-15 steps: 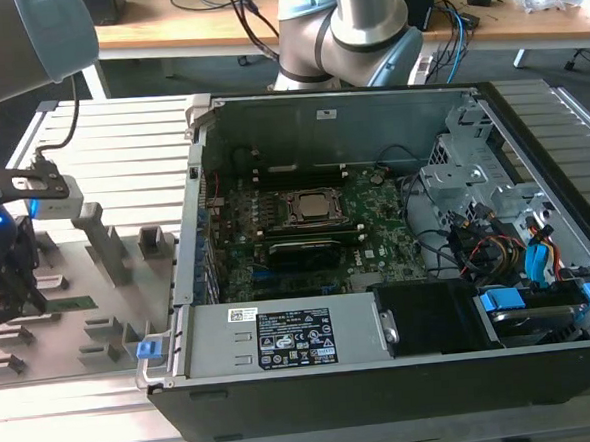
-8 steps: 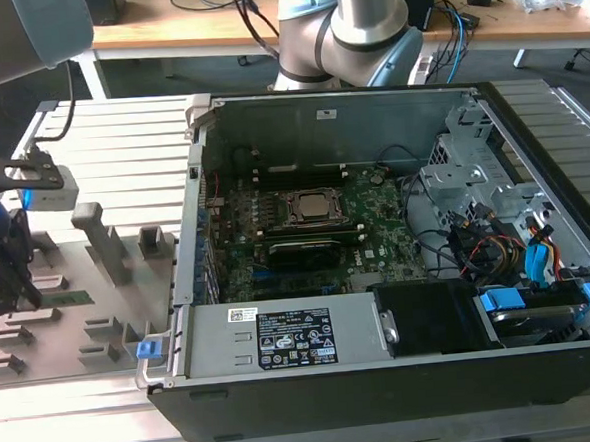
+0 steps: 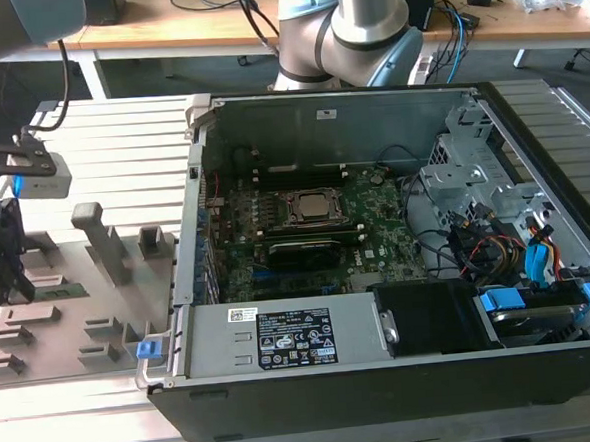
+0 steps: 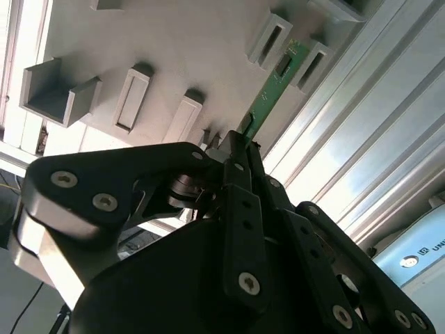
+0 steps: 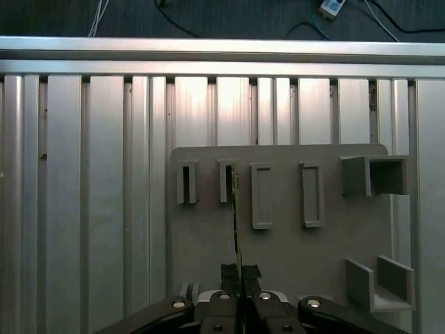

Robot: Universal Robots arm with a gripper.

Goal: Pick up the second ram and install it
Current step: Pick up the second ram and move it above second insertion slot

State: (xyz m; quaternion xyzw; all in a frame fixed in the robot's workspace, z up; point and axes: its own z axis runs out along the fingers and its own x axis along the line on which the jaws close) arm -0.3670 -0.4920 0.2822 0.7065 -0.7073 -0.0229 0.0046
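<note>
- The gripper (image 5: 240,273) sits low over the grey fixture plate (image 5: 292,257), jaws pinched shut on the second ram (image 4: 273,89).
- In the first wrist view the stick is edge-on, a thin line running from the fingertips out to a slotted holder (image 5: 227,182) on the plate.
- In the second wrist view its green face shows, with the far end by the raised holders. I can't tell whether it is clear of its slot.
- The open computer case (image 3: 368,106) and its motherboard (image 3: 376,231) lie well apart, toward the exterior view's right.
- For a clean pick, I'd say keep the pads square on the board's flat faces and draw it straight along the slot line. Any twist could bind the stick or bend it.
</note>
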